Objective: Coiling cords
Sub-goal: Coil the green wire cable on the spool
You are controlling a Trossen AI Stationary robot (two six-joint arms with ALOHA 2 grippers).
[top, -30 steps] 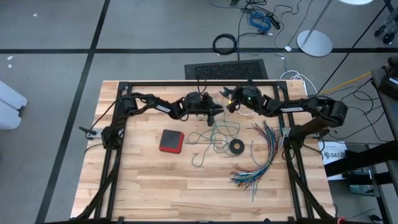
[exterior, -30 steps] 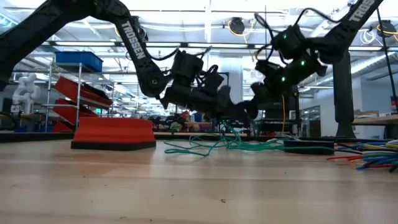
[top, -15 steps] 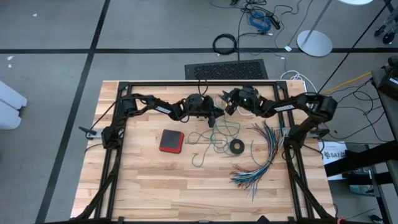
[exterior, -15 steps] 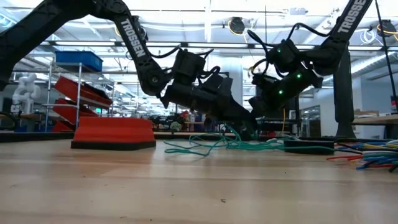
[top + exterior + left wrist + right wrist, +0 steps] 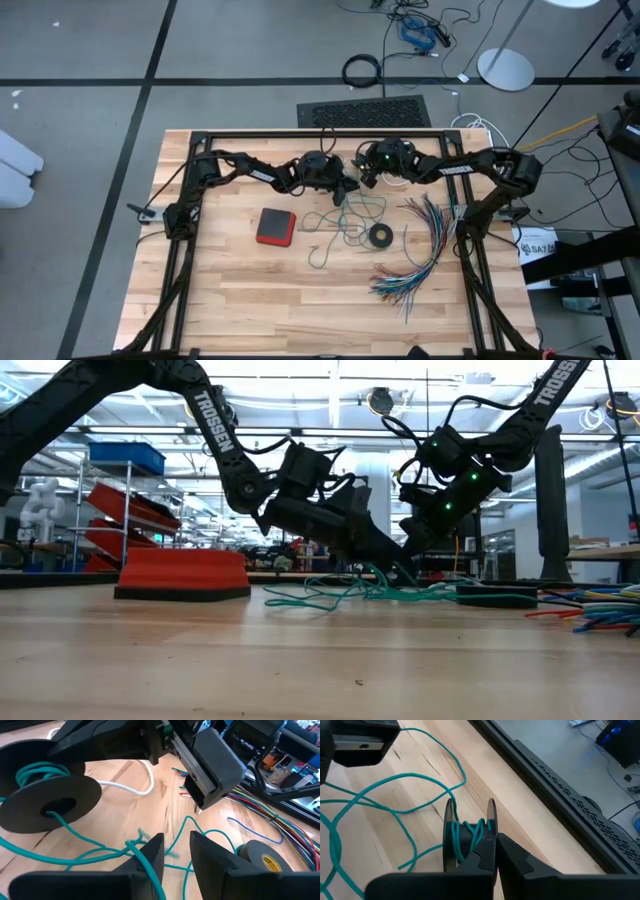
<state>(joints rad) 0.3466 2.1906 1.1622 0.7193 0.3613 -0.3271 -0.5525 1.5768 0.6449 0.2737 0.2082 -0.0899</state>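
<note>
The teal cord (image 5: 345,215) lies in loose loops on the table's far middle, and part of it is wound on a small black spool (image 5: 470,832). My right gripper (image 5: 496,855) is shut on that spool just above the table. My left gripper (image 5: 176,850) stands close beside it, slightly open, and the teal cord (image 5: 100,852) runs from the spool (image 5: 45,795) into its gap. A white cord (image 5: 135,787) lies on the wood behind the spool. My left gripper has the teal cord (image 5: 145,862) running through the gap between its fingers and lying along the inner side of one finger (image 5: 150,870). The fingers slant down toward the table. From there the cord runs slack to the spool. My right gripper pinches one flange of the spool at its rim (image 5: 491,817) between its two fingers. It comes slanting down from the table's far right. The spool stands on edge just above the wood, with teal turns (image 5: 467,832) between its flanges.
A red box (image 5: 275,226) lies left of the cord loops and a black tape ring (image 5: 380,236) right of them. A fan of multicoloured wires (image 5: 420,250) spreads near the right edge. The black frame rail (image 5: 560,795) runs close behind the grippers.
My right gripper has sunk with the spool. My left gripper has stayed in place and rolled about its own axis.
</note>
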